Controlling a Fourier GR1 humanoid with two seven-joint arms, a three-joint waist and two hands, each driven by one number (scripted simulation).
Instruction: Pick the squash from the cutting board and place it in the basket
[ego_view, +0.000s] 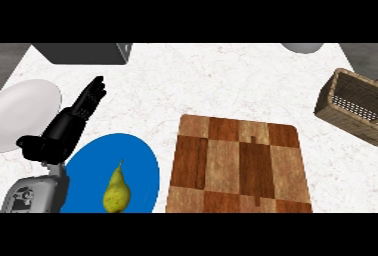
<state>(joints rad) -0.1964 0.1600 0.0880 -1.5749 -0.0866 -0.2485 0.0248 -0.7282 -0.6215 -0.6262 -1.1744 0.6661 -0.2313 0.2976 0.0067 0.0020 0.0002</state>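
Note:
The wooden cutting board (240, 167) lies at the lower middle of the counter with nothing on it. No squash shows anywhere in the head view. The wicker basket (353, 107) stands at the right edge, tilted, and its inside is partly hidden. My left hand (70, 122) rests at the left with fingers straight and pointing up, between the white plate and the blue plate. My right hand does not appear.
A blue plate (136, 160) at the lower left carries a yellow-green pear (116, 190). A white plate (26, 112) sits at the far left. A dark grey box (81, 53) stands at the back left, and a grey round object (301, 47) at the back right.

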